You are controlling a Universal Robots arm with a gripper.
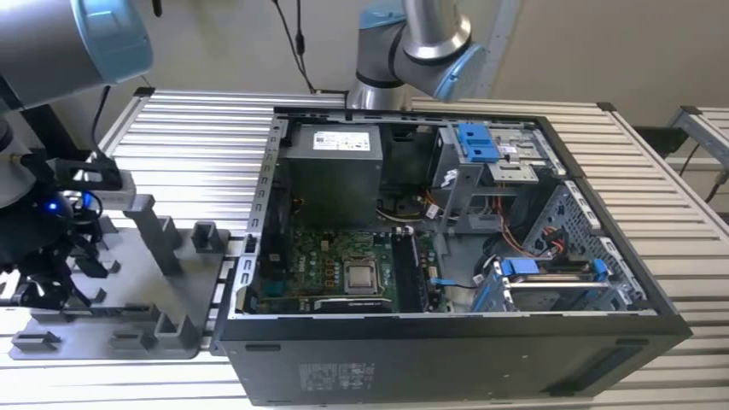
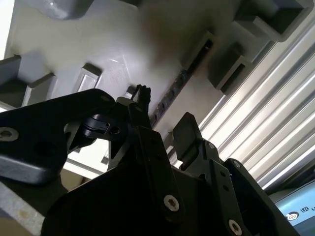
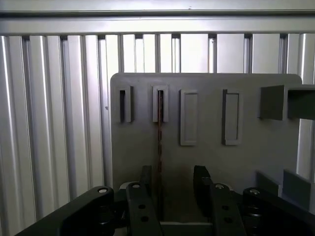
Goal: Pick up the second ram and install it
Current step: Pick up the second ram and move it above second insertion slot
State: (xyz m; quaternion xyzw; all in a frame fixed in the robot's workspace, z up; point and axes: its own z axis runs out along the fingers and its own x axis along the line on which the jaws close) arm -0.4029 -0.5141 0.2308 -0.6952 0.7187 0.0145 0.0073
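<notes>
The slatted counter (image 1: 194, 145) carries two large things side by side: an opened computer case (image 1: 456, 350) and, on the exterior view's left, a grey holder tray (image 1: 188, 286) whose edge lies just beside the case wall. One arm (image 1: 68, 43) reaches down over the tray, with open counter beyond the tray's outer side.

In both wrist views the gripper (image 3: 172, 173) hangs low over the tray (image 3: 256, 147), its two fingers (image 3: 202, 179) spread apart and released, gripping nothing. The tray shows four pockets in one row. One second ram (image 3: 159, 142) stands on edge in the pocket next to the end one, reading as a thin dark line that runs toward the gripper and passes between the two fingers. It lies much closer to one finger than to the other, with bare tray in the wider gap. In the second wrist view the ram (image 2: 170, 96) likewise runs in between the fingertips of the gripper (image 2: 165, 110).
</notes>
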